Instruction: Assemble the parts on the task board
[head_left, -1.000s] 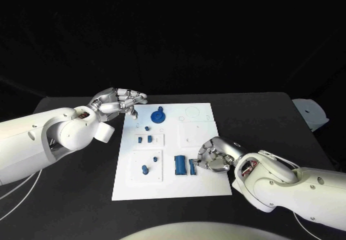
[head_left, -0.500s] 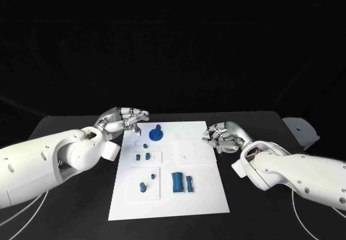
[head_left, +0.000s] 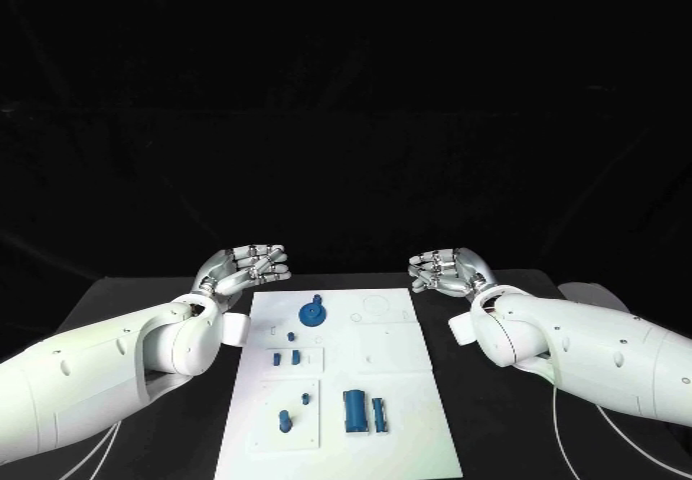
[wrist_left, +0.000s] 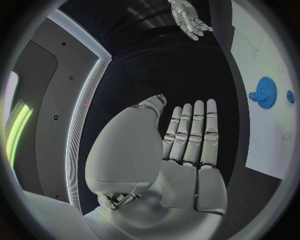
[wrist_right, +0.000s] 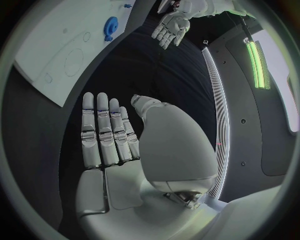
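Note:
The white task board (head_left: 389, 375) lies in the middle of the black table. On it sit a blue gear (head_left: 313, 314) at the far end, two small blue pegs (head_left: 286, 357) further in, and two blue blocks (head_left: 364, 411) lying flat near the front. A small blue piece (head_left: 286, 420) lies front left. My left hand (head_left: 245, 268) hovers past the board's far left corner, flat and empty. My right hand (head_left: 447, 270) hovers past the far right corner, also flat and empty. The left wrist view shows the left hand (wrist_left: 187, 140) with fingers straight, and the gear (wrist_left: 265, 92) lies off to its side.
A white object (head_left: 577, 292) sits at the table's right edge, partly behind my right arm. Black table (head_left: 173, 300) surrounds the board on all sides. In the right wrist view the right hand (wrist_right: 109, 135) faces the left hand (wrist_right: 170, 27) across the board (wrist_right: 62, 45).
The right hand has left the blue blocks at the board's front right and moved to the far right corner, opening flat. The left hand's fingers have straightened. The camera view has shifted.

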